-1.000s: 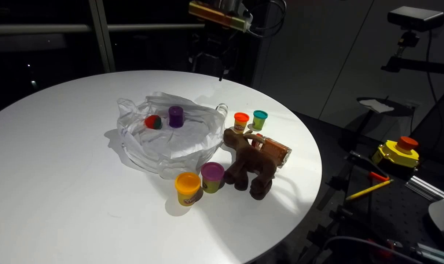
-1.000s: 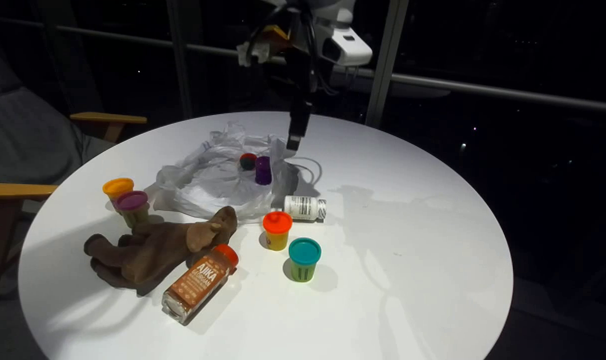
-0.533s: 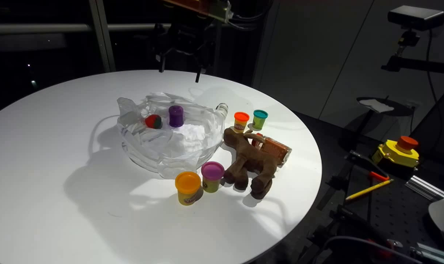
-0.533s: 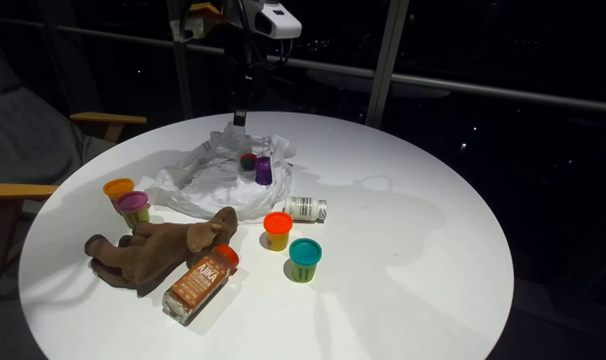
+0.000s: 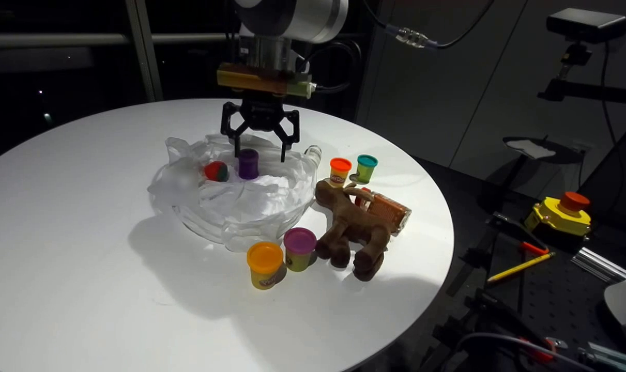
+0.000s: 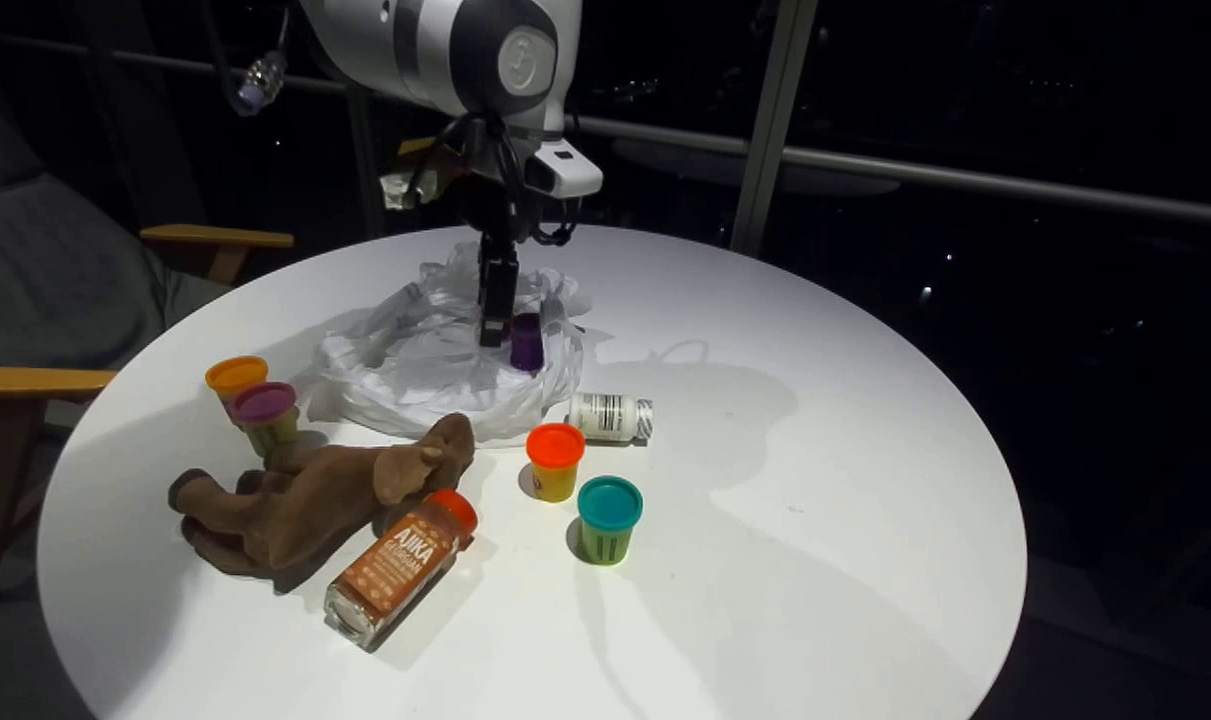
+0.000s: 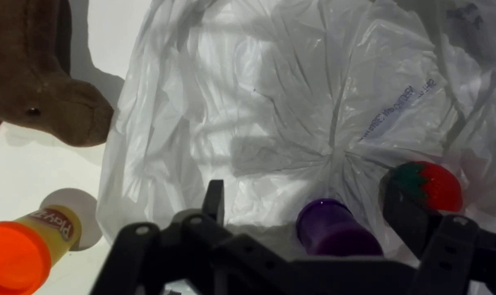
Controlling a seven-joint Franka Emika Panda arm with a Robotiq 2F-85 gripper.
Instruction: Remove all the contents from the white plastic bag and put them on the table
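Note:
The white plastic bag (image 5: 250, 206) lies spread on the white table (image 5: 111, 289), its mouth facing up. Inside stand a purple tub (image 7: 334, 229) and a strawberry-like red and green piece (image 7: 440, 186). My gripper (image 5: 260, 157) points down over the bag, open, holding nothing. In the wrist view its fingers (image 7: 215, 198) lie either side of the purple tub; contact cannot be judged. In an exterior view a finger mostly hides the red piece. Outside the bag are the brown plush animal (image 6: 325, 500) and tubs with orange (image 5: 265, 258), pink-purple (image 5: 300, 248), red-orange (image 6: 555, 460) and teal (image 6: 608, 520) lids.
A spice jar with a red cap (image 6: 400, 570) lies against the plush animal. Beside the bag's edge a white bottle (image 6: 605, 416) rests on its side. A wooden-armed chair (image 6: 45, 380) stands close to the table rim.
The gripper has swung across from beyond the bag's bottle side and then come down over the purple tub, staying open. The bag's contents and the things on the table have kept their places.

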